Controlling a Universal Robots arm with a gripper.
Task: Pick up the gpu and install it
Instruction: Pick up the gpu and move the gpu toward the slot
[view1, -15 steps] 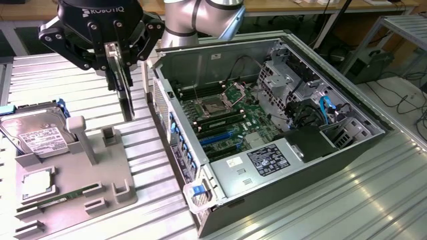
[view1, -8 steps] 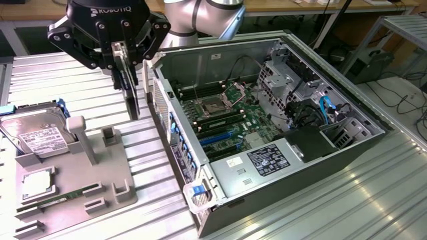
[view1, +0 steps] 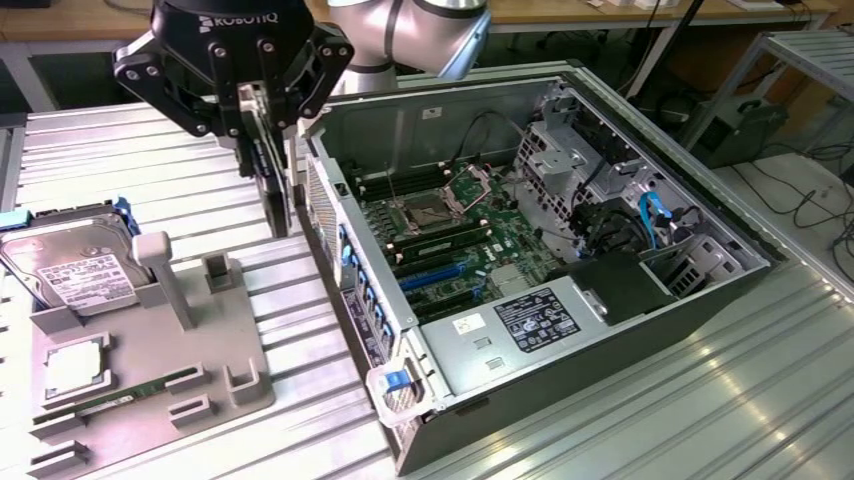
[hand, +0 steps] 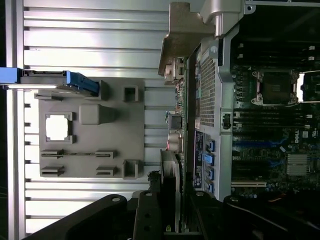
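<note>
Gpu (view1: 278, 205) between fingers (view1: 251, 135), just outside open computer case (view1: 574, 400)

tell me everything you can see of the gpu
The gpu is a thin card seen edge-on, held upright in the tool, above the bare table and just outside the wall of the open case. The wrist view shows its green board edge, silver bracket, ports and black fan.

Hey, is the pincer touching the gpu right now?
Touching. In the exterior view the pincer is clamped on the top edge of the gpu, which hangs edge-on below it.
</note>
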